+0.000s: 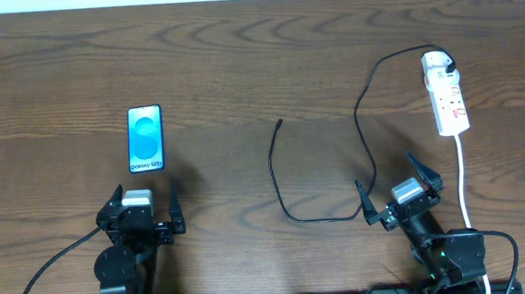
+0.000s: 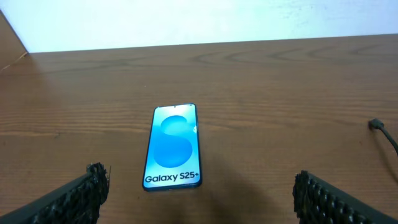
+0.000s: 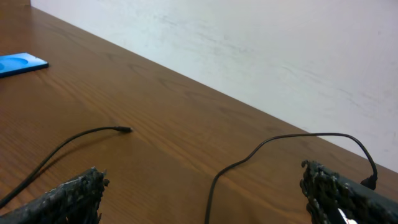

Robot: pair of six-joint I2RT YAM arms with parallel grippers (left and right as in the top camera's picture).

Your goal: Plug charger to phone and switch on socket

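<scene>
Fingers (image 2: 81,196) of the left gripper (image 1: 146,189) stand spread wide and hold nothing; the right gripper (image 1: 384,169) is equally wide and empty. Both sit at the near edge of the brown wooden table (image 1: 255,36).

Directly ahead of the left gripper lies the slim black-edged smartphone with a light-blue screen (image 1: 146,138). Its long axis runs away from the fingers and its near short edge faces them.

The long thin black charger cable (image 1: 271,169) curves just beside the right gripper's inner finger. Its small plug tip (image 1: 280,122) lies free between the arms, ahead and left of the right gripper and well apart from the smartphone. The right arm is judged the nearer.

Farther off on the right, the narrow white oblong power strip (image 1: 450,101) lies lengthwise. A white adapter (image 1: 435,60) is plugged into its far end, and a thick white cord (image 1: 465,184) leaves its near end. No container is in view.
</scene>
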